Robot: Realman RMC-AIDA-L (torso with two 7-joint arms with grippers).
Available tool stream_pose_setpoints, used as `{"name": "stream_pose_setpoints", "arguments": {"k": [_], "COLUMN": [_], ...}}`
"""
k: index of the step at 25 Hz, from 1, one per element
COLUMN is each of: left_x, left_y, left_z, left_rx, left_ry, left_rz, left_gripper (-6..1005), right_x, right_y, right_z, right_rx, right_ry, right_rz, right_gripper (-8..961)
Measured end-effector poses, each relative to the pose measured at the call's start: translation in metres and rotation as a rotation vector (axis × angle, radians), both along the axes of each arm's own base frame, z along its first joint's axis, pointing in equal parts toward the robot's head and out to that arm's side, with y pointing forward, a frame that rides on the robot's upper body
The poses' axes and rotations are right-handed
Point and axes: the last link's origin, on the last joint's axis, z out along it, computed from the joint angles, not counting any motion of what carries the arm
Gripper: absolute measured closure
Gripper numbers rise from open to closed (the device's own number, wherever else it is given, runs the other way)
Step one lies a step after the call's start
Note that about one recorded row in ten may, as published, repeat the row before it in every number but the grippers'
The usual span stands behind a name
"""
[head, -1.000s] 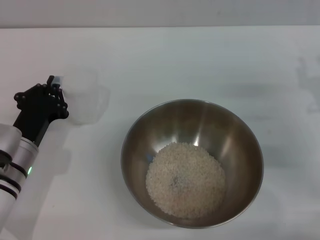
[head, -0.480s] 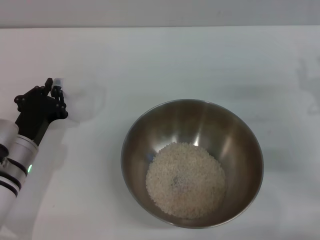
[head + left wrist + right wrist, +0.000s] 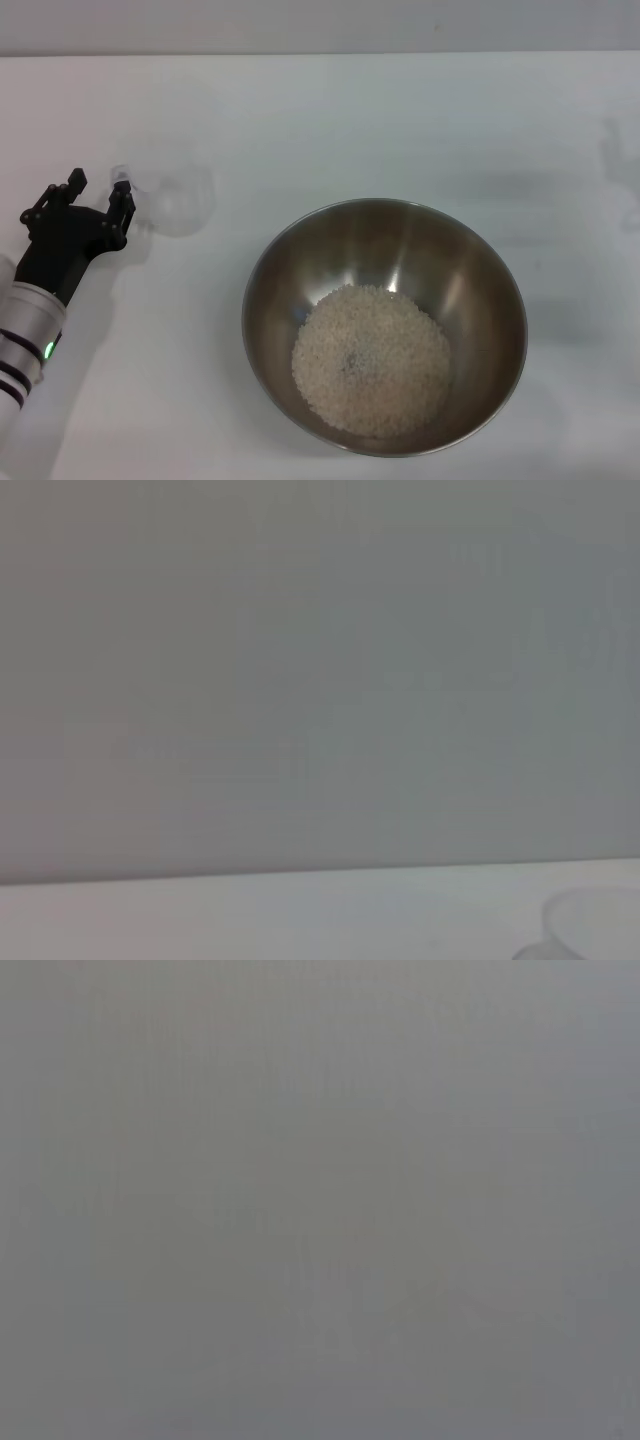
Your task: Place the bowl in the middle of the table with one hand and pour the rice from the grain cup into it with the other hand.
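Observation:
The steel bowl (image 3: 470,260) stands on the white table (image 3: 400,120) at the middle front, with a pale heap of rice (image 3: 370,360) in its bottom. The clear grain cup (image 3: 178,192) stands on the table to the left of the bowl and looks empty. Its rim also shows in the left wrist view (image 3: 595,925). My left gripper (image 3: 98,184) is open just left of the cup, with one fingertip close to the cup's handle side. The right gripper is out of view.
The table's far edge (image 3: 320,53) runs across the top of the head view. The right wrist view shows only plain grey.
My left gripper has opened and let go of the grain cup, then drawn back a little toward the near left. The cup stays on the table.

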Motion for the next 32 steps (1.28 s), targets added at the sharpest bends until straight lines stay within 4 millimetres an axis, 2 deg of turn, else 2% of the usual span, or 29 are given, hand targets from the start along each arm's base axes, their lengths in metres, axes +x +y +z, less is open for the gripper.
{"name": "stream_pose_setpoints", "arguments": {"k": [5,12,20,24,29,32], "left_x": [-0.006,-0.014,-0.011,-0.002,0.006,0.007], "left_y": [-0.004,-0.022,-0.044,-0.038,-0.024,-0.019], "left_z": [0.0,0.005,0.023,0.033,0.042,0.046], "left_rx": [-0.01,0.012,0.098,0.149,0.184,0.209], "left_ry": [0.001,-0.007,-0.051,-0.058,-0.047,-0.051], "left_rz": [0.013,0.009,-0.107,-0.167,-0.215,-0.217], "left_gripper": [485,479,460,450,218,169], "right_x": [0.003,0.006,0.009,0.012,0.01,0.004], "right_y": [-0.001,-0.001,-0.002,0.004,0.012,0.017], "right_z": [0.001,0.001,-0.002,-0.014,-0.027,-0.034], "right_rx": [0.0,0.002,-0.009,-0.078,-0.148,-0.189], "right_ry": [-0.006,-0.014,-0.015,-0.011,-0.012,-0.02], "right_rz": [-0.012,-0.03,-0.051,-0.097,-0.124,-0.109], "right_gripper": [411,405,399,396,392,390]}}
